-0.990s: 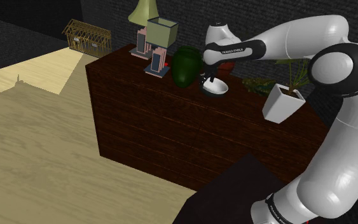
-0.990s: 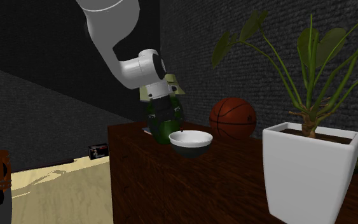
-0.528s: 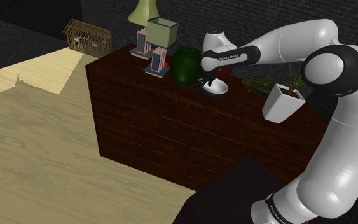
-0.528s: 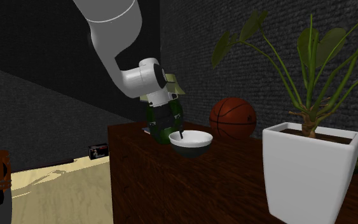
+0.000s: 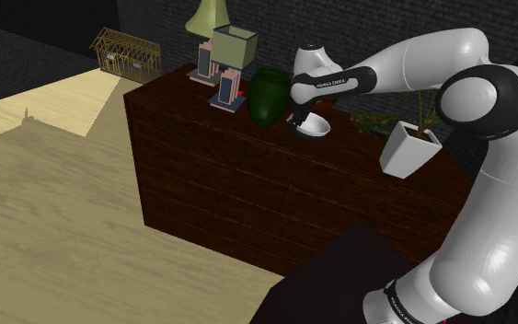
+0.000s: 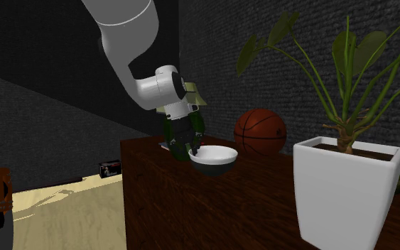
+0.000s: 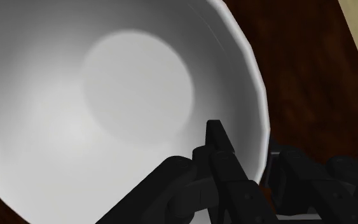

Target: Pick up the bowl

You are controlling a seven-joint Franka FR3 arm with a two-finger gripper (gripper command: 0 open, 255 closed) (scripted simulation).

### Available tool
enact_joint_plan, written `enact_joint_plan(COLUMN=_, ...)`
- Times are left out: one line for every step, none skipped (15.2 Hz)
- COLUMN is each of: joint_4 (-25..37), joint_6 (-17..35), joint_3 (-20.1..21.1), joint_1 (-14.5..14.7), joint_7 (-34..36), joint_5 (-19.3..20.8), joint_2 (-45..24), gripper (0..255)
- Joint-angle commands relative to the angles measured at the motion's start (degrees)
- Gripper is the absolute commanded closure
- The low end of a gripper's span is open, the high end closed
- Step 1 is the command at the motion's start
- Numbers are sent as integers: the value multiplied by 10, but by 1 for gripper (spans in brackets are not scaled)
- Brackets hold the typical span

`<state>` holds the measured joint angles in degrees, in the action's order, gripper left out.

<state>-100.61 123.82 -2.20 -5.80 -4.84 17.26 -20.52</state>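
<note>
We see the claw [image 7: 248, 145] closed on the rim of the white bowl [image 7: 107, 95] on the counter [image 7: 311, 83], gripping it.

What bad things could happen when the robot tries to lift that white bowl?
1. The tool sits at just one edge of the bowl, so the bowl might tip or slip when lifted.
2. The green vase stands close beside the tool, so it could get bumped.
3. The basketball rests just behind the bowl and might roll if nudged.
</note>
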Motion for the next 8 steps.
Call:
enact_joint_plan(joint_4=0, joint_6=0, joint_3=0, joint_1=0, joint_7=0, joint_5=0, joint_2=0, gripper=255)
enact_joint_plan(joint_4=0, joint_6=0, joint_3=0, joint_1=0, joint_7=0, joint_5=0, joint_2=0, gripper=255)
enact_joint_plan(joint_4=-1, joint_6=0, joint_3=0, joint_1=0, joint_7=0, joint_5=0, joint_2=0, gripper=255)
enact_joint_plan(joint_4=3, joint_6=-6, joint_3=0, joint_1=0, joint_7=-2, joint_5=-1, joint_2=4, gripper=255)
enact_joint_plan(joint_4=6, joint_6=-12, joint_3=0, joint_1=0, joint_7=-4, joint_5=-2, joint_2=7, gripper=255)
enact_joint_plan(joint_4=10, joint_6=-19, joint_3=1, joint_1=0, joint_7=-6, joint_5=-3, joint_2=9, gripper=255)
enact_joint_plan(joint_4=13, joint_6=-25, joint_3=1, joint_1=0, joint_7=-8, joint_5=-4, joint_2=12, gripper=255)
enact_joint_plan(joint_4=17, joint_6=-32, joint_3=1, joint_1=0, joint_7=-10, joint_5=-5, joint_2=15, gripper=255)
